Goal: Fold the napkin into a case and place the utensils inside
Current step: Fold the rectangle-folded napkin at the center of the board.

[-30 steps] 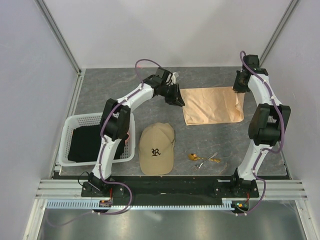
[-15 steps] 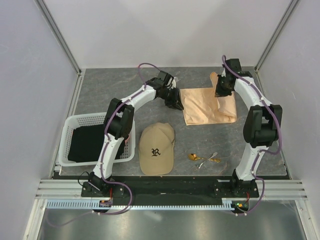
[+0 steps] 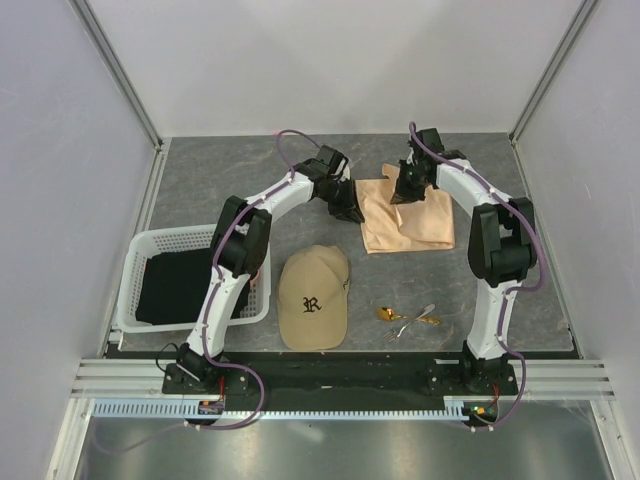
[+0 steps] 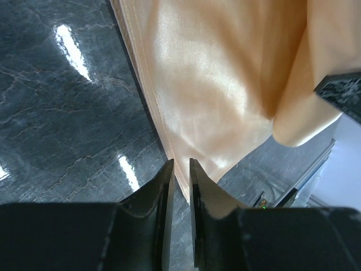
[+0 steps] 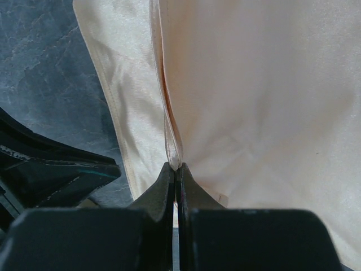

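Lying napkin, about as wide as it is deep

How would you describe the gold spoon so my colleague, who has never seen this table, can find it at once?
Start from the tan cap near the front edge of the grey table. Just to its right lies a small cluster of slim cutlery. The gold spoon is the piece at the cluster's left end, nearest the cap, and the only one with a yellow shine; the silvery pieces beside it look pale.
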Action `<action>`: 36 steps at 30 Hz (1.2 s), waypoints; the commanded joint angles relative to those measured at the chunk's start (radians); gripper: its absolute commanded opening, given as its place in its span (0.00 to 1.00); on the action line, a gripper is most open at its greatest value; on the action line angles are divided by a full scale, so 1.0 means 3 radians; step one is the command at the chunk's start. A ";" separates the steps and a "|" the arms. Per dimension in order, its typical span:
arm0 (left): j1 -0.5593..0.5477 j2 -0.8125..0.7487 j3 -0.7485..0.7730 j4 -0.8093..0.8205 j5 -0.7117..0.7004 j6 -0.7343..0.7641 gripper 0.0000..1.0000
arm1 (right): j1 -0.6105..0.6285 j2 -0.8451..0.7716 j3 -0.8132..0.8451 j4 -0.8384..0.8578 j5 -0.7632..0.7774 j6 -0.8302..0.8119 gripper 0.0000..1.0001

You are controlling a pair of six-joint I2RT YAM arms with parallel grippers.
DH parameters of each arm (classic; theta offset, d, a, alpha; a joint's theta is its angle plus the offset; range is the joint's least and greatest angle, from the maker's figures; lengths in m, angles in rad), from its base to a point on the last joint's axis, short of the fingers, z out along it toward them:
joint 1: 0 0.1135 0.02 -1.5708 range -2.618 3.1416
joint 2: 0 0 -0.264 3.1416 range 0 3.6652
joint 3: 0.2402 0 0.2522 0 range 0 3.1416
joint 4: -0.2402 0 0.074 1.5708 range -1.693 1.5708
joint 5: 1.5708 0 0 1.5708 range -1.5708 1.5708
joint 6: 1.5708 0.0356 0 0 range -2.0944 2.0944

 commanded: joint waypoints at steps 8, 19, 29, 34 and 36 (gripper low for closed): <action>0.0043 -0.0103 0.0180 -0.0050 0.0002 -0.0027 0.21 | 0.0131 -0.0191 -0.0117 0.0116 -0.0144 0.0155 0.00; 0.0248 0.0397 0.0906 0.0001 0.0206 -0.0446 0.17 | 0.0141 -0.0211 -0.0143 0.0039 -0.0323 0.0139 0.00; 0.0228 0.0638 0.1004 0.0129 0.0145 -0.0513 0.17 | 0.0227 -0.0298 -0.0204 -0.0037 -0.0441 0.0134 0.00; 0.0227 0.0618 0.1004 0.0170 0.0104 -0.0507 0.16 | 0.0284 -0.0283 -0.0260 -0.0032 -0.0482 0.0155 0.00; 0.0222 0.0602 0.0978 0.0164 0.0094 -0.0507 0.16 | 0.0294 -0.0263 -0.0296 -0.0027 -0.0477 0.0180 0.00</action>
